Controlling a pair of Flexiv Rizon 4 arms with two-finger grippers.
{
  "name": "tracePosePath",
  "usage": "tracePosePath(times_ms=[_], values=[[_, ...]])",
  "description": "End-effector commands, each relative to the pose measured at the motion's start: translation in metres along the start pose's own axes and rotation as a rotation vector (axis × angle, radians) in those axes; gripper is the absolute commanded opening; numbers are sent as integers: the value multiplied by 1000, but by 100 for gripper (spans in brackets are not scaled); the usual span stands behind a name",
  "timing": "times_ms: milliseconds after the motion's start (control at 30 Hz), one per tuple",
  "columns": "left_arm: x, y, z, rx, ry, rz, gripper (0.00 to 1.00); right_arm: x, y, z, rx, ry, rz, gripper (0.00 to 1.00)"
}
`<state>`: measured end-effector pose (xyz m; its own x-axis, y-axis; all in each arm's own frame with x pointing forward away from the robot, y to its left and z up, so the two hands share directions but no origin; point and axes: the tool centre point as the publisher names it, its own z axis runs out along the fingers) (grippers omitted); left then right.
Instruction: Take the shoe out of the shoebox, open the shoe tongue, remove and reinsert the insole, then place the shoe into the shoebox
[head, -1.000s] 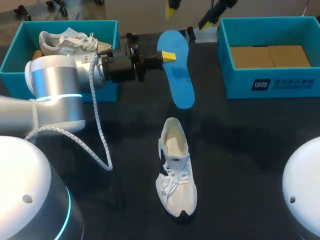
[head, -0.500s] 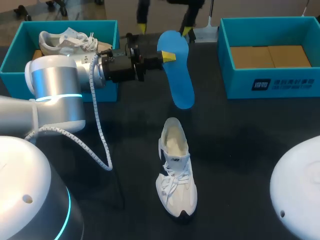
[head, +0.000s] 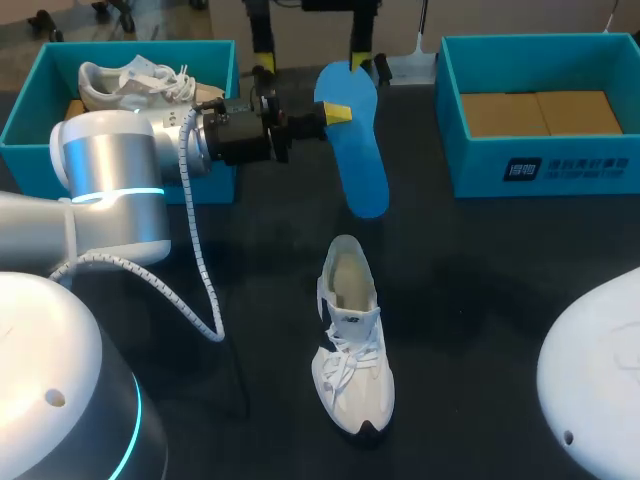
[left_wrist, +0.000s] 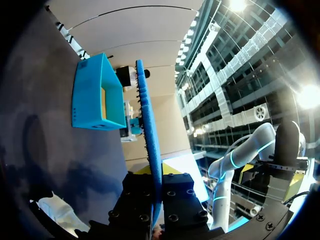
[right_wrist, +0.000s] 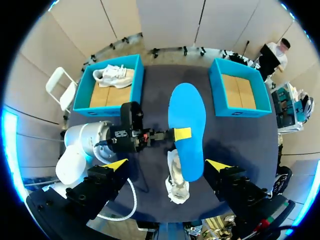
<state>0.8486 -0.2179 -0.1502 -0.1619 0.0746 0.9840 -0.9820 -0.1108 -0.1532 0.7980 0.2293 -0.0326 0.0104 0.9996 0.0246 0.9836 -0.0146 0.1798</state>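
Where the left pincer (head: 330, 113) stands: out over the dark table (head: 500, 300), on the arm that comes in from my left, with both fingers clamped on the insole (head: 358, 160).
Insoles: one, blue.
Grip: the yellow tips pinch one long edge of the insole near one end. From the left wrist camera the insole shows edge-on, running straight ahead from between the fingers.
Insole's pose: held clear of the table with its flat face upward. Its long axis lies across the line of the left pincer's fingers.
Right pincer (right_wrist: 167, 165): high above the table and looking straight down. Its two fingers are spread wide and touch nothing.
Under the right pincer: the insole and the left pincer, both a little below it.
Shoes: two, both white.
Shoe (head: 352, 345): upright on its sole on the table, below the left pincer and just past the insole's free end. Its heel points toward the insole, its mouth is open upward and its laces are loose.
Second shoe (head: 140, 80): lying in the box behind the left pincer's wrist.
Shoeboxes: two, both blue and open-topped.
Near shoebox (head: 30, 120): beside the left arm, behind its pincer.
Far shoebox (head: 540, 165): ahead of the left pincer's fingers, beyond the insole and apart from it. A brown floor shows inside.
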Motion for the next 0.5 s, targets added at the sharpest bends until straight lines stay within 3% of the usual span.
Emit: tracePosePath(times_ms=[33,167,500], values=[[0,1,0,0,1,1,0,-24,-3,4,4,234,26,100],[0,1,0,0,1,1,0,-41,0,10,16,429,63,100],[0,1,0,0,1,1,0,-70,0,14,-16,745,118,100]])
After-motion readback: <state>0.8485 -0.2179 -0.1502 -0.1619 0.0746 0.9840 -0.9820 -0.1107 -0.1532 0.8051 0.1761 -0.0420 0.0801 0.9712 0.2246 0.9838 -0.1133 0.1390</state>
